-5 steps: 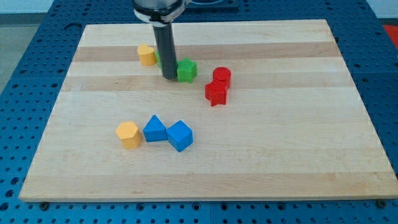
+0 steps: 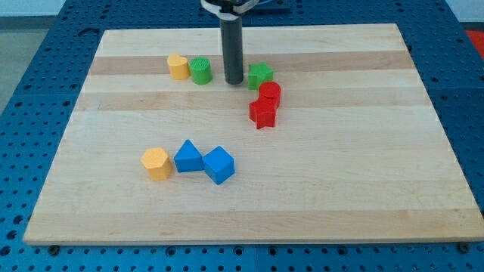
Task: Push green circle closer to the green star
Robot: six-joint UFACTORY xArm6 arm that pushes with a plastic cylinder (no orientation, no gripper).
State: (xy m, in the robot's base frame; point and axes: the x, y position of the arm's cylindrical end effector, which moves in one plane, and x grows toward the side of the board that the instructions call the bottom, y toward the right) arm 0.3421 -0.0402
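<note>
Green circle (image 2: 200, 70) near the tabletop's (image 2: 340, 189) top edge needs my tip (image 2: 234, 81), a bare rod with no hand, brought round its yellow-block (image 2: 178, 66) side to push toward the green star (image 2: 260, 75).

On the tabletop (image 2: 340, 174), my tip (image 2: 234, 81) stands between the green circle (image 2: 200, 70) at the view's left and the green star (image 2: 260, 75) at its right, nearer the star. A yellow block (image 2: 178, 66) sits just left of the circle, and a red cylinder (image 2: 270, 93) touches the star from below.
</note>
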